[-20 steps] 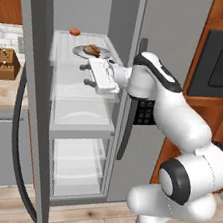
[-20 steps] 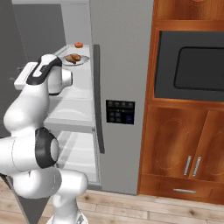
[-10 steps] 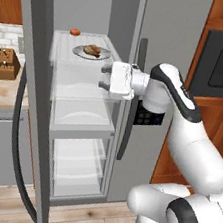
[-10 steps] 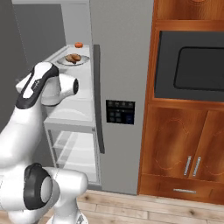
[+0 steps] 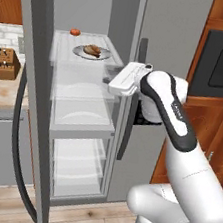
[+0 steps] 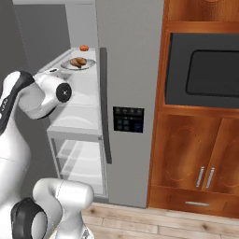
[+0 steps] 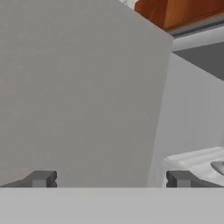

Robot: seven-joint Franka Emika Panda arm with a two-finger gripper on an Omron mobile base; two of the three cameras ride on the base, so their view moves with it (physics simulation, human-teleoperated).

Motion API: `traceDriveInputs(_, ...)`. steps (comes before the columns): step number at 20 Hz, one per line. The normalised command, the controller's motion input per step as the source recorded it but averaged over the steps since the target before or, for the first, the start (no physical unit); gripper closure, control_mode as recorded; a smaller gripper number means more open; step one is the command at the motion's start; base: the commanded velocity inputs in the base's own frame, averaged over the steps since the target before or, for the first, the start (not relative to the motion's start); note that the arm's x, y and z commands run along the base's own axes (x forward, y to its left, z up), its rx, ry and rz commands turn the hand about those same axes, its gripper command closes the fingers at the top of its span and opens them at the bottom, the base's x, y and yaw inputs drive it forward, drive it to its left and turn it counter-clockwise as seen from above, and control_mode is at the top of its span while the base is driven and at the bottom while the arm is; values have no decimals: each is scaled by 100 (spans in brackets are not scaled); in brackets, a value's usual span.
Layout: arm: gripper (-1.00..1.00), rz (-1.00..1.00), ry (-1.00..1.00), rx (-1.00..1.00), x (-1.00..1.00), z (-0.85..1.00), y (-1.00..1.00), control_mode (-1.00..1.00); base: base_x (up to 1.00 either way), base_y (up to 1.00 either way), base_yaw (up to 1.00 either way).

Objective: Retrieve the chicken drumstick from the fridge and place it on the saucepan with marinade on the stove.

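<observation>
Gripper (image 7: 109, 179) is hanging with jaws spread wide and empty just outside the open fridge (image 5: 84, 104) at top-shelf level — the drumstick (image 5: 92, 49) is lying on a plate (image 5: 92, 53) deeper in on that fridge's shelf, long axis roughly across the shelf.

Reddish carved wooden cabinets (image 6: 186, 154) with a black built-in oven (image 6: 205, 70) stand right, above a pale plank wood floor (image 6: 154, 224).
</observation>
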Motion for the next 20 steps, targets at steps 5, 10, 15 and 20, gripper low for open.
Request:
traceDriveInputs(5,-100,-31,4,-13,-10,0,-50,-100,0,0,0)
traceDriveInputs(10,-100,-32,7,-13,-10,1,-45,-100,0,0,0)
traceDriveInputs(15,-100,-32,13,-11,-10,14,-30,-100,0,0,0)
traceDriveInputs(20,-100,-30,18,-6,-17,25,-22,-100,0,0,0)
